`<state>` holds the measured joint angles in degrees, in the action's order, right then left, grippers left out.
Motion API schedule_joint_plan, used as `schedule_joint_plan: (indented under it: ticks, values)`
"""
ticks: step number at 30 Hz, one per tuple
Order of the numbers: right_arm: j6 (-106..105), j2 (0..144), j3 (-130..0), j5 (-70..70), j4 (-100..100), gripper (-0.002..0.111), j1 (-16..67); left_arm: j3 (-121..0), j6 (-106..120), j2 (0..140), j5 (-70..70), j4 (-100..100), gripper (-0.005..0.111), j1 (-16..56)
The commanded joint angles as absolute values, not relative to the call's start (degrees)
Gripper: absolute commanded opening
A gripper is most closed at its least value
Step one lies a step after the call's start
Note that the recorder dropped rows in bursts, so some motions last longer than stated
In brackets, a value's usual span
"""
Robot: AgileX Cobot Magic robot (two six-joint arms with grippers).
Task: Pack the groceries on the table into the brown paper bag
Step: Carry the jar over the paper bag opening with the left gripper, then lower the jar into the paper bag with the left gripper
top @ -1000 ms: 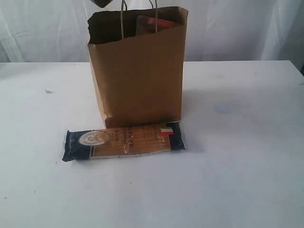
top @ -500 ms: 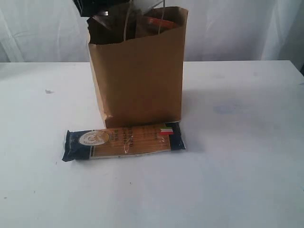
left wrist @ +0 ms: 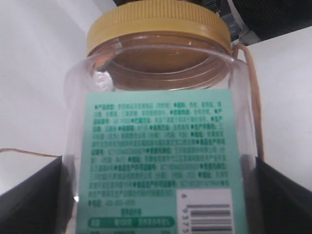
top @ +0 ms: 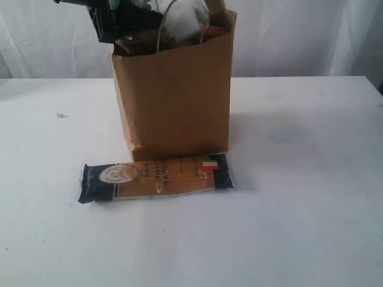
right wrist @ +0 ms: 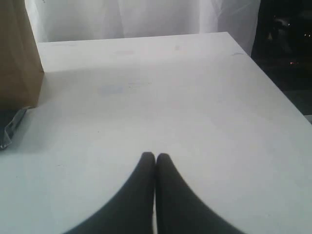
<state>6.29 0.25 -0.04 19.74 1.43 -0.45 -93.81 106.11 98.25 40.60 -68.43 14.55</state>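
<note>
Left gripper [top: 128, 23] at the mouth of the brown paper bag [top: 173, 95], clamped on the clear jar [left wrist: 156, 97]; spaghetti packet [top: 155, 178] out on the table [top: 299, 179].

Bag upright toward the far middle of the table, handles [top: 160, 30] up. Jar in the middle of the bag's mouth, partly hidden behind the front rim. Wrist view: dark fingers [left wrist: 29, 200] set wide, one on each side of the jar; olive-yellow lid [left wrist: 158, 22] on, green printed label [left wrist: 156, 156] facing the camera. Packet lies flat just near of the bag's base, blue ends pointing left and right, untouched. Right gripper [right wrist: 155, 158] shows only in its own wrist view: fingertips pressed together, nothing between them, over bare tabletop, with the bag's corner and the packet's end at the edge of that view.
</note>
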Motion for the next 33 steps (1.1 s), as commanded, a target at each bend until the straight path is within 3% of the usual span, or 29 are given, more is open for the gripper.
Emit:
schedule_joint_plan:
  ticks: [1,10,13,23,33]
  values:
    - [6.3,0.0,0.0,19.2,1.5,0.0,-0.4,-94.7,106.5,97.7,47.2,-67.9,0.0,14.5]
    - [6.3,0.0,0.0,19.2,1.5,0.0,-0.4,-94.7,106.5,97.7,52.3,-58.0,0.0,14.5]
    - [6.3,0.0,0.0,19.2,1.5,0.0,-0.4,-94.7,106.5,97.7,52.0,-57.9,0.009,14.5]
    - [6.3,0.0,0.0,19.3,1.5,0.0,-0.4,-94.7,106.4,97.7,52.0,-57.8,0.055,14.5]
    - [6.3,0.0,0.0,19.2,1.5,0.0,-0.4,-94.7,106.4,96.3,51.7,-54.5,0.064,14.5]
